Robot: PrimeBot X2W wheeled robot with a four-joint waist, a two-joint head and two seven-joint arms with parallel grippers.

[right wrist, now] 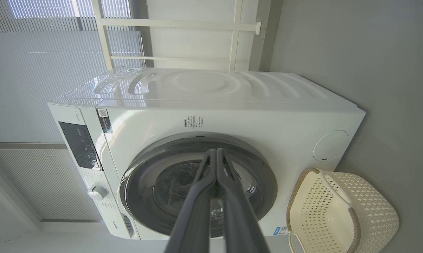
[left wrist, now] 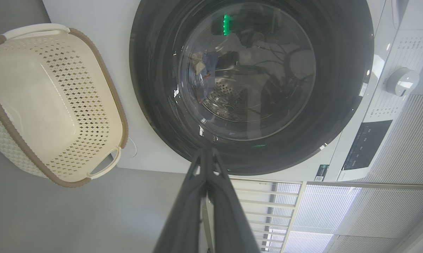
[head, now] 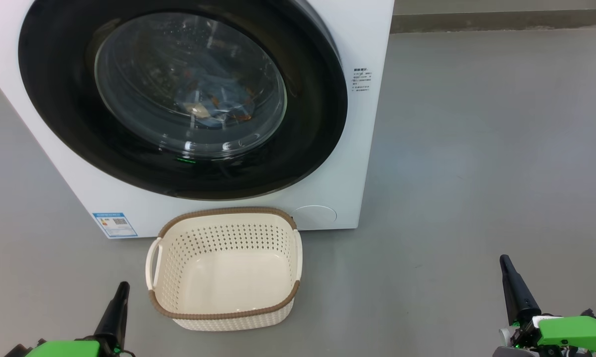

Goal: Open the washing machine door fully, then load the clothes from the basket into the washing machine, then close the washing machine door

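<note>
jaws together, both arms; head view shows clothes [head: 213,106] behind the door [head: 55,89], right wrist view a dial [right wrist: 97,193].

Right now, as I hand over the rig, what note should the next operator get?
Both shut and empty: left hand lower left, right hand lower right.
The basket stands empty on the floor before the washing machine.
The clothes lie in the drum behind the washing machine door, which looks closed.
Done: loading, door closing. Left: nothing apparent.
</note>
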